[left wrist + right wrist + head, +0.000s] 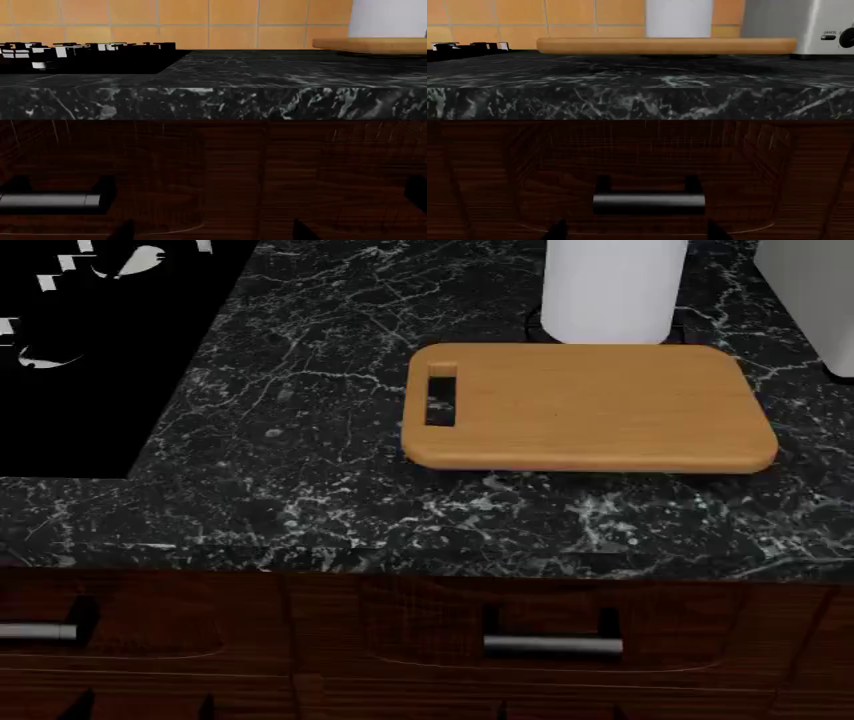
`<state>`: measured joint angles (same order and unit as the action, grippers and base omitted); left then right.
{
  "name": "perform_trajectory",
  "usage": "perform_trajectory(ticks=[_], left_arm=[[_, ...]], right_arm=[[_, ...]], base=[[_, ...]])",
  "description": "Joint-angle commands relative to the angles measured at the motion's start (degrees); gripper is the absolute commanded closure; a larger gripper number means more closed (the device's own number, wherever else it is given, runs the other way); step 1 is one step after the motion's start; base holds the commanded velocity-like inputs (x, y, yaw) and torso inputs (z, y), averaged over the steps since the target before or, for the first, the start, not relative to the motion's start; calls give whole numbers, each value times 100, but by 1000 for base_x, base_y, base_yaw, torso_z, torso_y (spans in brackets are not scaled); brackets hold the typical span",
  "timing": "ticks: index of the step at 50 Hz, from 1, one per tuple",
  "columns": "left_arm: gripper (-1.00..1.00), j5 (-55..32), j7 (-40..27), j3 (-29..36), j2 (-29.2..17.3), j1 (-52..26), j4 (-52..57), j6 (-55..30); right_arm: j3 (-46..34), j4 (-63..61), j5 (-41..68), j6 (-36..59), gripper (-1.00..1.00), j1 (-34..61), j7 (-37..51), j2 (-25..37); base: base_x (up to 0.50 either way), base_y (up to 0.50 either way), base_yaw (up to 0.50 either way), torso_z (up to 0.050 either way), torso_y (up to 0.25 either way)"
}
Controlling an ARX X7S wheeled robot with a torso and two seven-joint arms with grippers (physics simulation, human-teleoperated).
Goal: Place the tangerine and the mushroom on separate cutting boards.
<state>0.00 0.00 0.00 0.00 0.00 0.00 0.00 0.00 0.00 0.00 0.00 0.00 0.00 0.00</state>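
a light honey-coloured cutting board (590, 408) with rounded corners and a slot handle lies flat at centre right on the veined black marble surface (320, 510), above dark-grained wooden drawers (400, 640); only the tips of both end effectors show.

You face a black marble countertop (334, 500) with a black cooktop (94, 360) set into its far left. A white cylinder (611, 290) stands at the back, and dark wooden drawers (400, 640) with metal handles (551, 645) run below.

Desk (267, 75): black marble, seen edge-on
Cutting board (373, 45): light wood, far corner
Drawer handle (50, 200): metal, below
Stove (87, 55): probably, black
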Motion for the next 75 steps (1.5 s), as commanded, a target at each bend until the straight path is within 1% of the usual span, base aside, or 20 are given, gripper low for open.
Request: perform_trajectory(ticks=[1,2,3,4,5,6,7,10,13,34,75], left_arm=[[-100,-85,-88,88,-85,6,34,-27],[-100,-103,-130,126,-109,-1,3,-2],[-100,-116,-164,155,-133,-1,1,1],[-100,-118,-198,181,-154,-2,-7,29],[-100,-72,-233,223,-187,-3,-18,70],[-100,-4,-293,258,-212,-4,-21,87],[-100,15,-313,287,-235,-5,-10,57],[-100,-25,-351,328,-270,-7,-10,56],[-100,-59,-401,358,-296,-8,-10,58],[-100,-354,-562,515,-437,-18,19,-42],[-100,-662,-784,793,-678,-48,39,-113]], right_arm=[[-76,76,61,-56,-100,22,75,60],[-187,-39,126,329,-100,298,255,39],[-271,-33,167,460,-100,431,361,53],[-331,254,267,235,-100,535,251,106],[-330,981,292,-281,-100,711,245,125],[-344,292,327,252,-100,537,355,135],[-385,16,328,474,-100,472,390,166],[-447,-237,413,687,-100,437,411,227],[-553,-182,296,706,-100,495,516,276],[-727,32,371,507,-100,490,760,454],[-898,-172,639,600,-100,410,1074,713]], base=[[0,0,0,0,0],[0,0,0,0,0],[0,0,0,0,0],[0,0,0,0,0],[0,0,0,0,0],[0,0,0,0,0],[0,0,0,0,0],[0,0,0,0,0],[0,0,0,0,0],[0,-500,0,0,0],[0,-500,0,0,0]])
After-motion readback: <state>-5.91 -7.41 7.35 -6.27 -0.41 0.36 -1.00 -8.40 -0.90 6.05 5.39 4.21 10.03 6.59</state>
